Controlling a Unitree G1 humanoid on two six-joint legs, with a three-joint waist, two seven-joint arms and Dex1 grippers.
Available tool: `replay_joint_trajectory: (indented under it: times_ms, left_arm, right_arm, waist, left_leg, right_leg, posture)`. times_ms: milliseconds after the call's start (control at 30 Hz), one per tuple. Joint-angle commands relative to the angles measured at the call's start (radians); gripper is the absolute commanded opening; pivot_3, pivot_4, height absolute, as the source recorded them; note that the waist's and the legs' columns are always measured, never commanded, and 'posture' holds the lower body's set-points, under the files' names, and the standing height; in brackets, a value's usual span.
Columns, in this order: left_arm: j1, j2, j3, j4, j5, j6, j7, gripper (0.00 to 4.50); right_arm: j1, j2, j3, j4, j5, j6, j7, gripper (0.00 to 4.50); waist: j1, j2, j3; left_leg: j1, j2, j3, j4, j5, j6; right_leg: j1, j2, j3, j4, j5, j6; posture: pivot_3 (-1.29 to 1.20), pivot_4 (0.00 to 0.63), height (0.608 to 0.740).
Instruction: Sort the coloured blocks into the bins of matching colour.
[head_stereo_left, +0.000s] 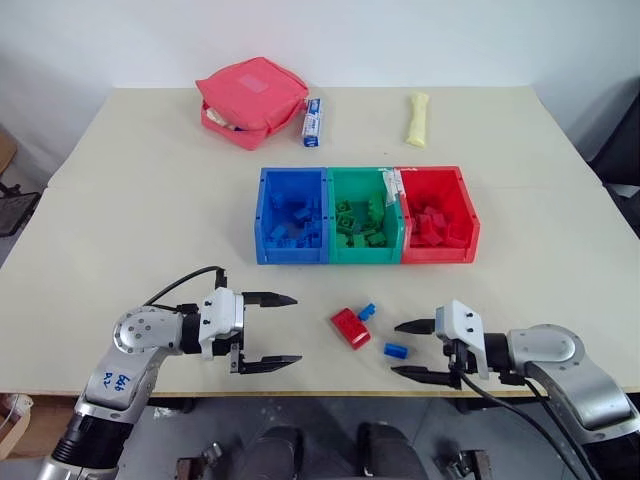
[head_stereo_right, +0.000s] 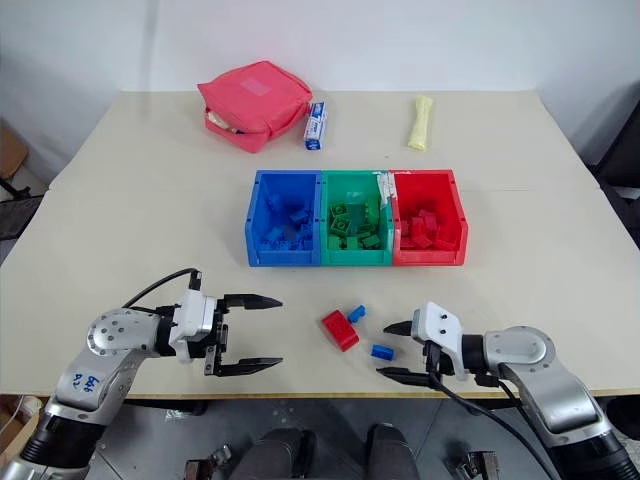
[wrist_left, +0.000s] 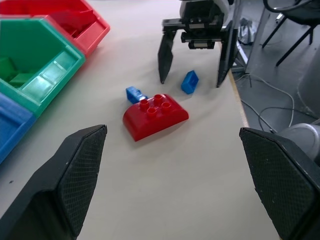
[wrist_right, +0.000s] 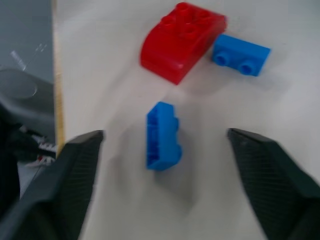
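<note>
Pale and wide, the table (head_stereo_left: 150, 200) fills most of the head views, with a white wall behind it. On its middle sit the bins, three joined in a row: the blue bin (head_stereo_left: 264, 215) on the robot's left, the green bin (head_stereo_left: 365, 258) in the middle and the red bin (head_stereo_left: 470, 215) on the right, each with bricks of its own colour inside. A strip of white tape lies over the wall between the green and red bins. Toward the far edge lies a red pouch (head_stereo_left: 252, 100), with a small blue-and-white box (head_stereo_left: 312, 122) just beside it, and well to the right a pale yellow roll (head_stereo_left: 417, 119). Near the front edge, the left gripper (head_stereo_left: 271, 330) points right, its two black fingers spread wide and holding nothing, well apart from the loose bricks. The right gripper (head_stereo_left: 412, 350) points left from the other side, its fingers parted and also holding nothing. Three bricks lie on the bare table between the two grippers, in front of the green bin. The red block (head_stereo_left: 350, 327) is the biggest, rounded along one side with four studs on top. A small blue block (head_stereo_left: 366, 311) touches its far end. A second blue block (head_stereo_left: 396, 351) lies apart from these, nearer the front edge, just before the right gripper's fingertips; the right wrist view shows it (wrist_right: 162, 136) lying on the table between the two fingers, touching neither.
</note>
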Motion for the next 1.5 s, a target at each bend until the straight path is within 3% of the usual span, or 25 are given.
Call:
replay_joint_trajectory:
  times_ms: [33,233,267,433,500,600,733,900,1100,1200,1300,1500]
  left_arm:
    - [0.006,-0.004,0.028,-0.052,-0.027,0.014,0.027,4.50]
    - [0.021,-0.009,0.041,-0.058,-0.025,0.013,0.052,4.50]
    - [0.028,-0.015,0.052,-0.058,-0.024,0.009,0.069,4.50]
    - [0.075,-0.062,0.145,-0.082,-0.048,0.035,0.194,4.50]
    - [0.098,-0.078,0.172,-0.086,-0.047,0.034,0.233,4.50]
    - [0.150,-0.101,0.224,-0.095,-0.047,0.021,0.285,4.50]
    - [0.226,-0.110,0.268,-0.093,-0.021,-0.020,0.313,4.50]
    - [0.242,-0.125,0.278,-0.079,-0.006,-0.046,0.341,4.50]
    - [0.263,-0.131,0.272,-0.097,-0.006,-0.053,0.354,4.50]
    - [0.254,-0.132,0.265,-0.106,-0.012,-0.045,0.358,4.50]
    - [0.213,-0.121,0.253,-0.099,-0.035,-0.026,0.336,4.50]
    - [0.113,-0.064,0.183,-0.065,-0.027,0.009,0.238,4.50]
  right_arm:
    - [0.000,0.006,0.028,0.036,-0.028,-0.050,0.013,2.55]
    - [-0.049,0.038,0.013,0.101,-0.029,-0.113,0.002,0.53]
    - [-0.066,0.038,0.005,0.097,-0.013,-0.108,0.013,0.45]
    - [-0.296,0.110,-0.051,-0.002,0.184,0.160,-0.069,0.45]
    - [-0.408,0.158,-0.041,0.014,0.196,0.232,-0.124,0.45]
    - [-0.592,0.243,0.021,0.097,0.129,0.269,-0.202,0.45]
    - [-0.868,0.422,0.056,0.370,0.044,0.276,-0.331,0.45]
    - [-1.003,0.511,0.117,0.636,-0.077,0.155,-0.348,0.45]
    - [-1.029,0.535,0.118,0.719,-0.117,0.102,-0.314,2.50]
    - [-0.974,0.484,0.092,0.626,-0.099,0.083,-0.263,3.52]
    - [-0.823,0.384,0.043,0.416,0.003,0.043,-0.101,4.48]
    - [-0.501,0.178,-0.049,0.156,0.094,0.007,0.060,4.48]
  waist:
    - [0.002,0.000,0.000]
    - [0.001,0.000,0.000]
    - [0.000,0.000,0.000]
    - [-0.017,0.000,0.000]
    - [-0.021,0.000,0.000]
    - [-0.023,0.000,0.000]
    - [-0.032,0.000,0.000]
    - [-0.023,0.000,0.000]
    - [-0.028,0.000,0.000]
    - [-0.030,0.000,0.000]
    - [-0.020,0.000,0.000]
    - [-0.022,0.000,0.000]
  left_leg:
    - [0.000,0.000,0.000,0.000,0.000,0.000]
    - [0.000,0.000,0.000,0.000,0.000,0.000]
    - [0.000,0.000,0.000,0.000,0.000,0.000]
    - [0.000,0.000,0.000,0.001,0.000,-0.001]
    - [0.000,0.001,0.000,0.001,0.000,-0.001]
    - [-0.001,0.000,-0.001,0.000,0.000,-0.001]
    - [-0.002,0.000,0.001,0.000,0.000,-0.001]
    - [-0.003,-0.001,-0.002,0.000,0.000,-0.001]
    - [-0.004,-0.003,-0.001,0.000,-0.001,0.001]
    - [-0.006,-0.002,0.000,0.000,-0.001,0.000]
    - [-0.007,-0.002,0.000,0.001,-0.001,0.000]
    - [-0.007,-0.002,0.002,0.003,-0.001,0.001]
  right_leg:
    - [0.000,0.000,0.000,0.000,0.000,0.000]
    - [0.000,0.000,0.000,0.000,0.000,0.000]
    - [0.000,0.000,0.000,0.000,0.000,0.000]
    - [-0.001,0.000,0.000,0.002,0.000,0.000]
    - [-0.001,0.001,0.000,0.002,0.000,0.000]
    - [-0.002,0.000,0.000,0.002,0.000,0.000]
    - [-0.006,0.000,0.001,0.003,0.000,0.000]
    - [-0.006,0.000,-0.002,0.005,0.000,-0.002]
    - [-0.010,0.000,-0.002,0.012,0.001,-0.003]
    - [-0.015,0.000,-0.003,0.016,0.001,-0.003]
    - [-0.015,0.000,-0.003,0.017,0.001,-0.003]
    - [-0.013,-0.001,-0.002,0.011,0.001,-0.002]
  posture:
    - [0.00,0.150,0.740]
    - [0.00,0.150,0.740]
    - [0.00,0.150,0.740]
    - [0.00,0.150,0.740]
    - [0.00,0.150,0.740]
    - [0.00,0.150,0.740]
    - [0.00,0.150,0.740]
    - [0.00,0.150,0.740]
    - [0.00,0.150,0.740]
    - [0.00,0.150,0.740]
    - [0.00,0.150,0.740]
    - [0.00,0.150,0.740]
